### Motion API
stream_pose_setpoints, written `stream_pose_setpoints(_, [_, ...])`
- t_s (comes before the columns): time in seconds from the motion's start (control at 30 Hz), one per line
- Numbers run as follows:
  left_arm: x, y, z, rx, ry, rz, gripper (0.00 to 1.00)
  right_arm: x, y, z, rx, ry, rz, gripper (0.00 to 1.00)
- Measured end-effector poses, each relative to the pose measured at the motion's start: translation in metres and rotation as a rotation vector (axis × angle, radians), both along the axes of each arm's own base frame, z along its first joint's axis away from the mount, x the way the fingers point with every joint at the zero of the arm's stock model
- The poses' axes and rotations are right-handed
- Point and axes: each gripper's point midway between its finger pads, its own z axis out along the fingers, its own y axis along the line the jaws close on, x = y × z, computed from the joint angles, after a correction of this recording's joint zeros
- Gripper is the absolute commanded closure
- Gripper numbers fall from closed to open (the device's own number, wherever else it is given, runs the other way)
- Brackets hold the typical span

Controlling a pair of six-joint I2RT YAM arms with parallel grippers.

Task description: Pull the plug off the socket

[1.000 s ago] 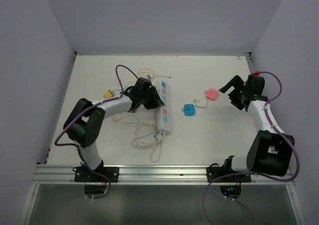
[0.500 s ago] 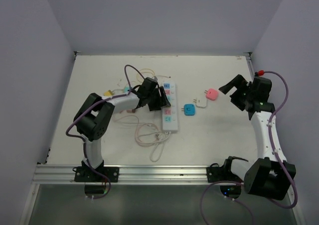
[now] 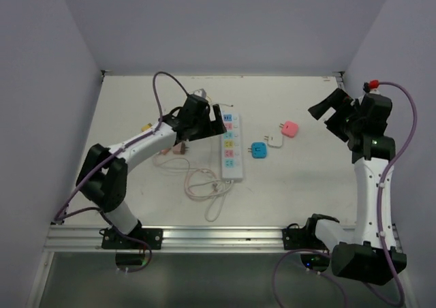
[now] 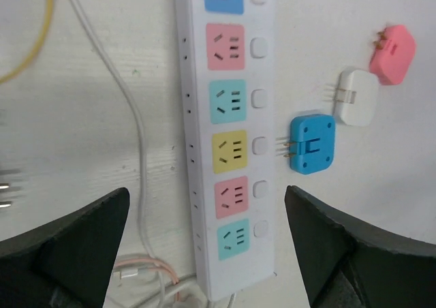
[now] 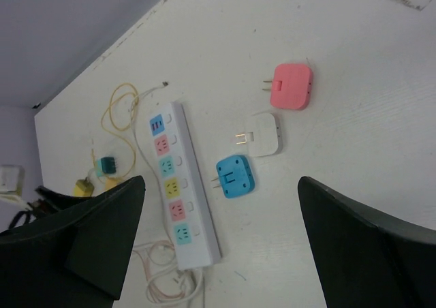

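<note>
The socket [image 3: 230, 148] is a long white power strip with pastel outlet faces, lying lengthwise in the middle of the table; no outlet that shows holds a plug. It also shows in the left wrist view [image 4: 225, 137] and the right wrist view [image 5: 180, 185]. A small brown plug [image 3: 181, 148] on a pinkish cable lies on the table just left of the strip, apart from it. My left gripper [image 3: 215, 122] hovers over the strip's far end, open and empty [image 4: 206, 192]. My right gripper [image 3: 325, 110] is raised at the far right, open and empty [image 5: 221, 180].
Right of the strip lie three loose adapters: blue [image 3: 259, 150], white [image 3: 274, 140] and pink [image 3: 291, 129]. Coiled white and pink cords [image 3: 201, 185] lie near the strip's near end. A yellow plug [image 3: 147, 126] and thin yellow wire [image 5: 116, 107] lie at the far left.
My left gripper went from shut to open and lifted back from the strip. The brown plug now lies loose left of the strip. The right arm rose and swung towards the right wall.
</note>
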Motion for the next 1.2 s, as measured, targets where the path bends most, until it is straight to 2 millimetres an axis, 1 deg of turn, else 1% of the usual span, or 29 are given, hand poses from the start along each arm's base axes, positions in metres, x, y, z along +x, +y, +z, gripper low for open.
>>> stream_pose_setpoints(0.03, [0.003, 0.005, 0.021, 0.012, -0.046, 0.005, 0.01, -0.002, -0.002, 0.009, -0.017, -0.011, -0.002, 0.01])
stream_pose_setpoints(0.1, [0.012, 0.016, 0.081, 0.021, -0.182, 0.019, 0.00, -0.009, -0.007, 0.036, -0.073, -0.046, -0.010, 0.01])
stream_pose_setpoints(0.17, [0.014, 0.029, 0.146, 0.016, -0.328, 0.041, 0.00, -0.018, -0.011, 0.064, -0.128, -0.088, -0.018, 0.01])
stream_pose_setpoints(0.2, [0.012, 0.039, 0.181, 0.010, -0.409, 0.057, 0.00, -0.022, -0.013, 0.076, -0.153, -0.106, -0.028, 0.01])
stream_pose_setpoints(0.23, [0.007, 0.050, 0.216, 0.004, -0.489, 0.077, 0.00, -0.028, -0.015, 0.092, -0.182, -0.138, -0.036, 0.01])
stream_pose_setpoints(0.3, [-0.011, 0.077, 0.280, -0.012, -0.637, 0.120, 0.00, -0.043, -0.020, 0.120, -0.235, -0.193, -0.060, 0.01])
stream_pose_setpoints(0.33, [-0.022, 0.091, 0.308, -0.017, -0.702, 0.143, 0.00, -0.051, -0.020, 0.133, -0.257, -0.222, -0.067, 0.01])
stream_pose_setpoints(0.4, [-0.046, 0.120, 0.355, -0.023, -0.813, 0.186, 0.01, -0.066, -0.022, 0.154, -0.296, -0.264, -0.081, 0.01])
stream_pose_setpoints(0.43, [-0.057, 0.133, 0.373, -0.022, -0.856, 0.210, 0.00, -0.073, -0.022, 0.164, -0.314, -0.285, -0.086, 0.01])
stream_pose_setpoints(0.53, [-0.089, 0.171, 0.415, 0.003, -0.946, 0.274, 0.01, -0.093, -0.021, 0.189, -0.363, -0.338, -0.096, 0.01])
stream_pose_setpoints(0.6, [-0.104, 0.191, 0.434, 0.022, -0.980, 0.308, 0.00, -0.102, -0.020, 0.199, -0.389, -0.360, -0.097, 0.01])
stream_pose_setpoints(0.67, [-0.120, 0.209, 0.447, 0.046, -1.005, 0.337, 0.00, -0.113, -0.020, 0.209, -0.421, -0.382, -0.099, 0.01])
stream_pose_setpoints(0.8, [-0.149, 0.241, 0.457, 0.091, -1.032, 0.385, 0.00, -0.134, -0.020, 0.222, -0.481, -0.435, -0.096, 0.01])
stream_pose_setpoints(0.93, [-0.178, 0.274, 0.457, 0.117, -1.050, 0.449, 0.00, -0.157, -0.023, 0.229, -0.526, -0.488, -0.110, 0.01])
stream_pose_setpoints(1.0, [-0.191, 0.288, 0.458, 0.113, -1.063, 0.485, 0.00, -0.167, -0.025, 0.230, -0.539, -0.507, -0.115, 0.01])
stream_pose_setpoints(1.07, [-0.201, 0.300, 0.453, 0.116, -1.073, 0.517, 0.00, -0.176, -0.027, 0.229, -0.547, -0.524, -0.117, 0.01])
stream_pose_setpoints(1.13, [-0.208, 0.308, 0.444, 0.126, -1.068, 0.538, 0.00, -0.179, -0.027, 0.227, -0.551, -0.533, -0.108, 0.01])
stream_pose_setpoints(1.2, [-0.211, 0.314, 0.436, 0.142, -1.057, 0.554, 0.00, -0.178, -0.026, 0.224, -0.555, -0.532, -0.096, 0.01])
